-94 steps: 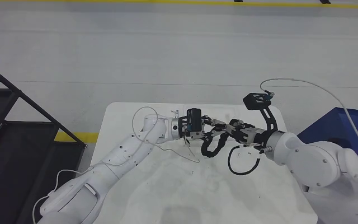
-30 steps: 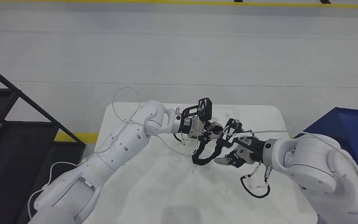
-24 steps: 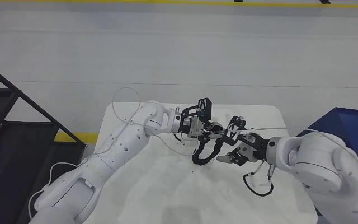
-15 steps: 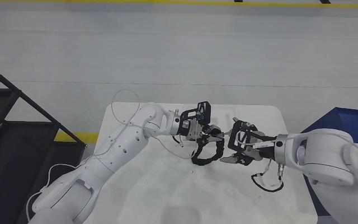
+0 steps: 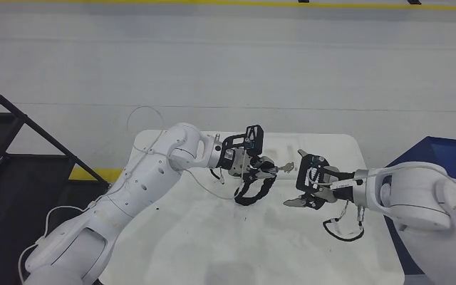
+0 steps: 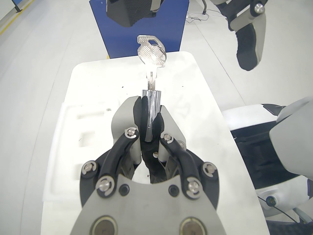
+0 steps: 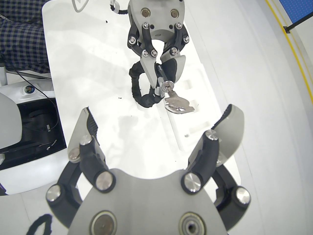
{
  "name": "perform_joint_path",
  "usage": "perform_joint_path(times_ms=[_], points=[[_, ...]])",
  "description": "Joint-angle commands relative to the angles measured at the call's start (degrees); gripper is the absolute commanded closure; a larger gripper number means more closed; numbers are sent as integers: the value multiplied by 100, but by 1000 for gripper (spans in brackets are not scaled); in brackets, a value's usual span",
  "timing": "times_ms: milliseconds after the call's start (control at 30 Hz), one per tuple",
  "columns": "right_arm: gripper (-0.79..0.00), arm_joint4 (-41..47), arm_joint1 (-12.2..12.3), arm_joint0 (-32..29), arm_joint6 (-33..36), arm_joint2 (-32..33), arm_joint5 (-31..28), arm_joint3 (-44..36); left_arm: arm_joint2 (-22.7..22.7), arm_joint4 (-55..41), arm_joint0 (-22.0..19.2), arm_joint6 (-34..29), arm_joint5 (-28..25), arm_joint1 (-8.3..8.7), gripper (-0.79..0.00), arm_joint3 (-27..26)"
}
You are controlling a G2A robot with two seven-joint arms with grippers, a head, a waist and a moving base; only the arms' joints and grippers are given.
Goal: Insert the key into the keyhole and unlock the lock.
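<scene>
The jaws of the left gripper are narrow, clamped on the chrome lock cylinder. I hold it over the far half of the desk, roughly midway between the side edges. The silver key sits in the keyhole, blade in, bow projecting toward the right gripper. That gripper's jaws stand wide and hold nothing. It faces the key, near it but apart, with one pad just beyond the bow. The black cable loop hangs from the cylinder beneath the left gripper. I cannot tell whether the loop touches the desk. A white foam tray lies along the far edge.
</scene>
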Motion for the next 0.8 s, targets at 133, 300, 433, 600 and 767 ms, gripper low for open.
perform_joint_path(times_ms=[133,300,433,600,767], points=[[-785,-595,40,-136,-293,100,-383,-50,26,-164,-85,-287,0,36,0,-29],[-610,-1104,58,-112,-640,132,-700,-50,88,-302,-162,-476,0,32,0,-46],[-413,-1670,63,-122,-1008,123,-925,-116,156,-412,-218,-606,0,21,0,-37],[-348,-2373,65,-139,-1395,18,-1187,-232,231,-517,-276,-720,0,9,0,-30],[-336,-2963,64,-213,-1770,-69,-1247,-324,247,-549,-302,-750,0,8,0,-35]])
